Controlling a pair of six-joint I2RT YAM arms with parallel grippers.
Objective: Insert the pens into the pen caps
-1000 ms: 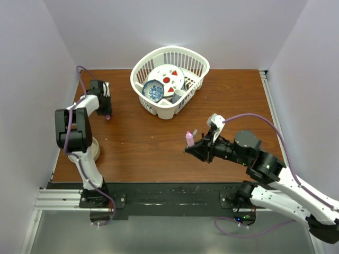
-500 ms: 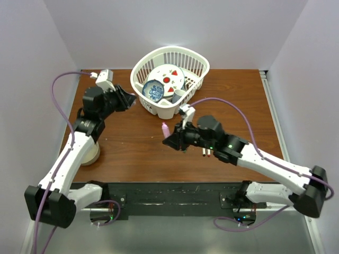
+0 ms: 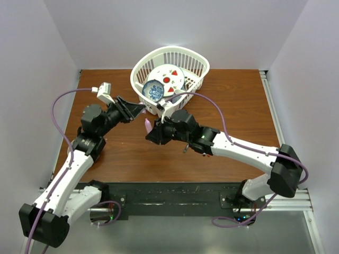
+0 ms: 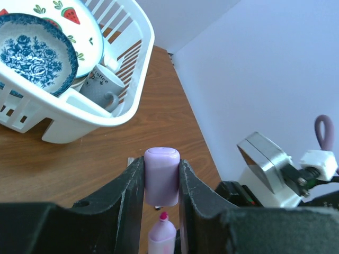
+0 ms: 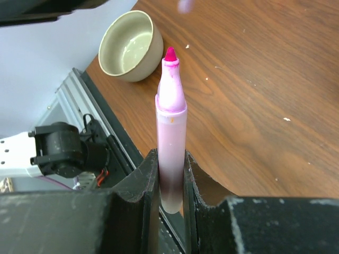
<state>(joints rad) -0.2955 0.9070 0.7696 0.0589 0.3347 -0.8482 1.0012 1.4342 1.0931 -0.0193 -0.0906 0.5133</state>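
My left gripper (image 3: 140, 110) is shut on the pale pink pen cap (image 4: 161, 175), held in the air in front of the basket. My right gripper (image 3: 152, 131) is shut on the lower barrel of the stubby pink marker (image 5: 171, 132), whose magenta tip (image 5: 170, 53) is bare. In the left wrist view the marker's tip (image 4: 163, 216) sits just below the cap's open end, close but apart. In the top view the marker (image 3: 146, 124) stands between the two grippers. The other pens and caps are hidden under my right arm.
A white dish basket (image 3: 139, 69) holding plates, a blue bowl and a grey mug stands at the back centre, just behind the grippers; it also shows in the left wrist view (image 4: 132, 106). A beige bowl (image 5: 131, 45) sits on the brown table near the left arm.
Both arms have swung in towards the table's middle. The left gripper came from the far left with the cap, and the right moved left with the marker, until the two nearly meet.
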